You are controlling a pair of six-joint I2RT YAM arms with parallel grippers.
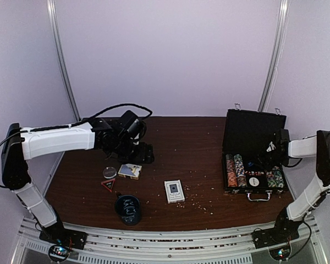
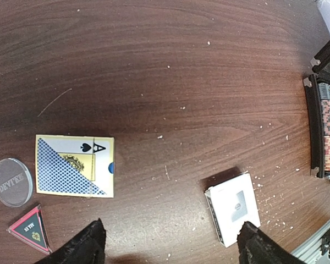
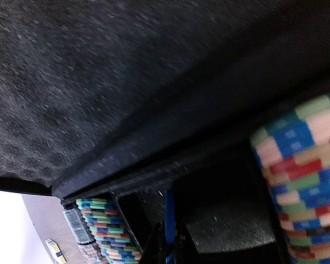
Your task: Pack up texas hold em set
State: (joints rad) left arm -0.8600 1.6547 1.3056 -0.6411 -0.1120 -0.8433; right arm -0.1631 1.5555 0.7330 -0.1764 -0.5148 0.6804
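Left wrist view: a round button [image 2: 12, 181], a triangular button [image 2: 30, 228], a blue deck [image 2: 74, 166] and a white deck [image 2: 234, 208] lie loose toward the desk's front-left. The left gripper [image 2: 173, 246] hangs over them, spread wide. The case [image 1: 253, 129] stands open at the right edge, with the right gripper [image 1: 272, 149] pressed together inside. Gathering stage, I'd say; next, lower onto a deck.

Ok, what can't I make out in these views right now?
Right wrist view: right gripper fingertips closed on a thin blue piece; exact item unclear.
Top view: black case interior partly hidden by right arm.
Top view: dark cup scribbles too small to read.
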